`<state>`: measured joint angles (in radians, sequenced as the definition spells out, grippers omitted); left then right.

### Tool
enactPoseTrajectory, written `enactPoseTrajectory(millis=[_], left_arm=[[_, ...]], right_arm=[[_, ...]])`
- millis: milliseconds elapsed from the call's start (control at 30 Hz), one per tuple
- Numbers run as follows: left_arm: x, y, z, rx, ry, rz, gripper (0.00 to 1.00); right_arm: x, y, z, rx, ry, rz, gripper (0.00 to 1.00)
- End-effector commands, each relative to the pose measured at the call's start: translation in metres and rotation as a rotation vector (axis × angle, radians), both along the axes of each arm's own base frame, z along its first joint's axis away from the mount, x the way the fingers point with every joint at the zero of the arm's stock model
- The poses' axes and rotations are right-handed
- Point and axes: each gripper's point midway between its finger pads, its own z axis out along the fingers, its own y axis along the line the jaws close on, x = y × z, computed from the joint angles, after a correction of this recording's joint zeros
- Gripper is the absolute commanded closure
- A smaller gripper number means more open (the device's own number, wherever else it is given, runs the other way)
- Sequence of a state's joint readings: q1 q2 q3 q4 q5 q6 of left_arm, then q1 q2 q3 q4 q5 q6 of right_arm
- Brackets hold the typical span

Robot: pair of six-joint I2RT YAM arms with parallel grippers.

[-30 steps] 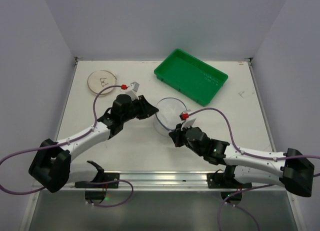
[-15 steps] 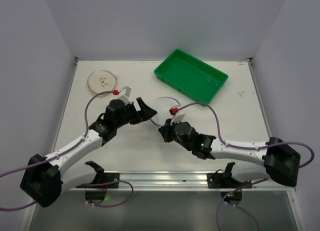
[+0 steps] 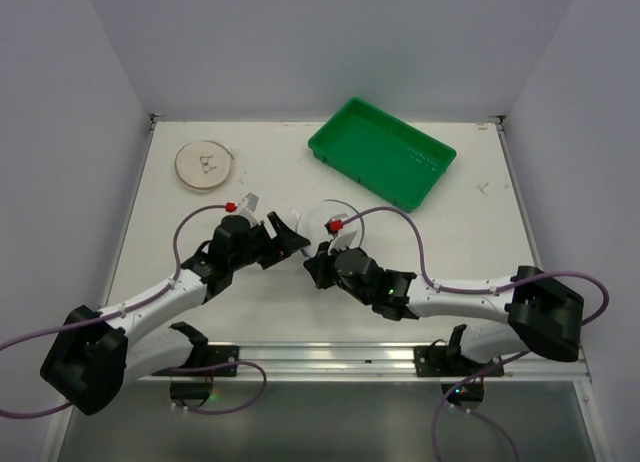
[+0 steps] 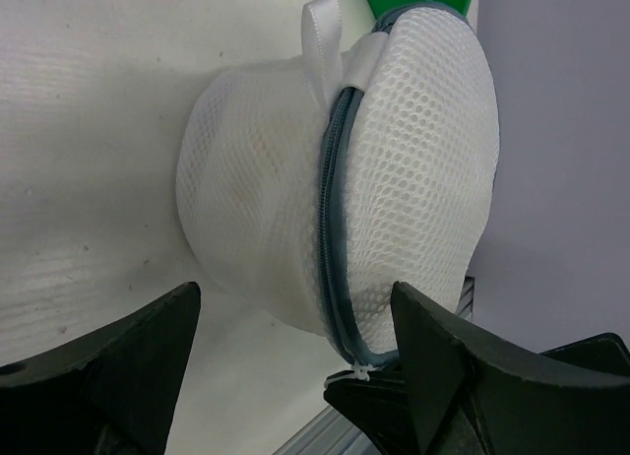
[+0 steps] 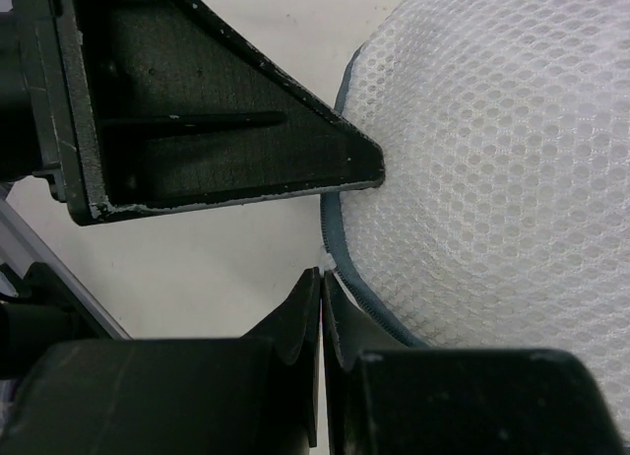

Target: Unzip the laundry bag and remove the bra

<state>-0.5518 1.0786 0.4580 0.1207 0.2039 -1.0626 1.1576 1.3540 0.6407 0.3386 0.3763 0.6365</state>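
- Sitting on the table (image 3: 280, 302) between the two arms, the laundry bag (image 4: 394, 179) is zipped shut, and the bra cannot be made out through the mesh.
- Its grey zipper (image 4: 333, 209) runs as one long seam, from the white loop (image 4: 323, 27) at the far end down to the near end.
- That near end meets the right gripper (image 5: 321, 288), so the opening pull has to follow the rim away from there.
- Right gripper: jaws pressed together, apparently pinching the small white zipper pull (image 4: 362, 372).
- Left gripper (image 4: 293, 297): jaws spread wide, straddling the bag's near side, one fingertip (image 5: 335, 160) right against the mesh, clamping nothing.
- Both claws are about equally close.
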Motion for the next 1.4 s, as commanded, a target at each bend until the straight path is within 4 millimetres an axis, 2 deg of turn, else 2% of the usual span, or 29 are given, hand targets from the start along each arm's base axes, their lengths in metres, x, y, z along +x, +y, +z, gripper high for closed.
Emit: enactPoseTrajectory(millis=[0, 67, 167, 200, 267, 300, 367, 400, 467, 500, 567, 633, 667, 933, 1167, 1367], left_arm=[[0.008, -0.014, 0.02, -0.105, -0.038, -0.019, 0.21], [0.011, -0.017, 0.018, -0.111, -0.03, -0.017, 0.22], [0.015, -0.02, 0.019, -0.113, -0.032, -0.019, 0.3], [0.016, -0.02, 0.019, -0.114, -0.037, -0.02, 0.39], [0.017, -0.021, 0.018, -0.108, -0.038, -0.021, 0.5], [0.019, -0.02, 0.017, -0.101, -0.035, -0.014, 0.63], [0.021, -0.019, 0.018, -0.085, -0.048, -0.014, 0.78], [0.022, -0.019, 0.016, -0.077, -0.048, -0.014, 0.91], [0.023, -0.019, 0.017, -0.064, -0.05, -0.016, 1.0], [0.023, -0.019, 0.016, -0.061, -0.047, -0.018, 1.0], [0.024, -0.019, 0.017, -0.059, -0.053, -0.017, 1.0], [0.025, -0.02, 0.018, -0.056, -0.056, -0.021, 1.0], [0.024, -0.02, 0.018, -0.052, -0.058, -0.03, 1.0], [0.025, -0.027, 0.035, -0.018, -0.167, -0.135, 1.0], [0.025, -0.026, 0.038, -0.003, -0.19, -0.15, 1.0], [0.026, -0.03, 0.042, 0.02, -0.227, -0.198, 1.0]], right_arm=[[0.008, 0.013, 0.035, 0.106, -0.045, -0.031, 1.0], [0.007, 0.012, 0.035, 0.102, -0.047, -0.03, 1.0], [0.007, 0.009, 0.035, 0.09, -0.051, -0.036, 1.0], [0.007, 0.008, 0.035, 0.083, -0.051, -0.039, 1.0], [0.008, 0.004, 0.033, 0.065, -0.056, -0.048, 1.0], [0.007, 0.0, 0.029, 0.045, -0.05, -0.053, 1.0], [0.008, -0.005, 0.03, 0.031, -0.056, -0.065, 1.0], [0.007, -0.01, 0.024, 0.008, -0.052, -0.068, 1.0], [0.008, -0.019, 0.026, -0.003, -0.066, -0.086, 1.0], [0.007, -0.025, 0.02, -0.025, -0.062, -0.09, 1.0], [0.006, -0.033, 0.025, -0.028, -0.077, -0.101, 1.0], [0.005, -0.042, 0.021, -0.06, -0.082, -0.106, 1.0], [0.004, -0.046, 0.027, -0.053, -0.092, -0.108, 1.0], [0.003, -0.094, 0.016, -0.171, -0.11, -0.194, 1.0], [-0.003, -0.098, 0.016, -0.149, -0.111, -0.165, 1.0], [-0.005, -0.109, 0.005, -0.163, -0.102, -0.187, 1.0]])
